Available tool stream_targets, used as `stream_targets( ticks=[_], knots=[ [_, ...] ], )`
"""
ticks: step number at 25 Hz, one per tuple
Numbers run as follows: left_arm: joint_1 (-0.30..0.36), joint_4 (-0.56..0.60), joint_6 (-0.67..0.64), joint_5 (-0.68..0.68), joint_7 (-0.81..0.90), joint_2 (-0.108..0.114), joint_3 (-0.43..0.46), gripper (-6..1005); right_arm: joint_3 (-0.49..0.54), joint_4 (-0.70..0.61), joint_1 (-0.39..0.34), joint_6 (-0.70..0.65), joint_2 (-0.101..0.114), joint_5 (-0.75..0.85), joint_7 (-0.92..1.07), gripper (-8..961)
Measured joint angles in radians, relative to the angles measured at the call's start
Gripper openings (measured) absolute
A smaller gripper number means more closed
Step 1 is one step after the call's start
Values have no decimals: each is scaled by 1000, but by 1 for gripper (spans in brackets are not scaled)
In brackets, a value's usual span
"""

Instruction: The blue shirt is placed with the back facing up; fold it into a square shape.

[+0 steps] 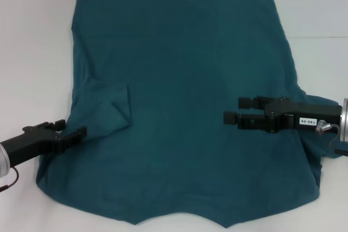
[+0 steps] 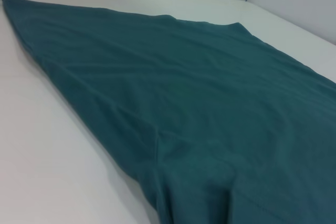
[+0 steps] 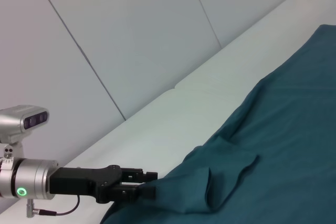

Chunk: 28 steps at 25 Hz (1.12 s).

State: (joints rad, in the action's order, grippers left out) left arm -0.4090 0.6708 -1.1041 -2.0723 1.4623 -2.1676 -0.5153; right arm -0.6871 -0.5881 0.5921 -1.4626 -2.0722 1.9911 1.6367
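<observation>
From the head camera you see the blue shirt (image 1: 185, 96) spread flat on the white table (image 1: 32, 52), plain teal side up, filling most of the surface. Its left sleeve is folded in over the body, making a small flap. The left gripper (image 1: 76, 134) sits at that sleeve's edge, fingers still wide apart and starting to close. The right gripper (image 1: 235, 110) hovers over the shirt's right half, its fingers set apart and holding nothing

In your left wrist camera, the white table shows beside the shirt (image 2: 199, 103), smooth with soft creases

Your right wrist camera shows the left gripper (image 3: 144, 184) open at the rumpled sleeve edge of the shirt (image 3: 283, 145)
</observation>
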Motion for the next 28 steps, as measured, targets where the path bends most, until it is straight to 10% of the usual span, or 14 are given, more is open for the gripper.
stream_targets(
  ticks=[17,28],
  knots=[
    [1,10,-11,-6,14,2,0,146,2,-2,0,-1,-2,0,0,912],
    [-2,68,-118,-36,81,3,-25,33,11,-4,0,1,0,-1,0,912]
  ],
)
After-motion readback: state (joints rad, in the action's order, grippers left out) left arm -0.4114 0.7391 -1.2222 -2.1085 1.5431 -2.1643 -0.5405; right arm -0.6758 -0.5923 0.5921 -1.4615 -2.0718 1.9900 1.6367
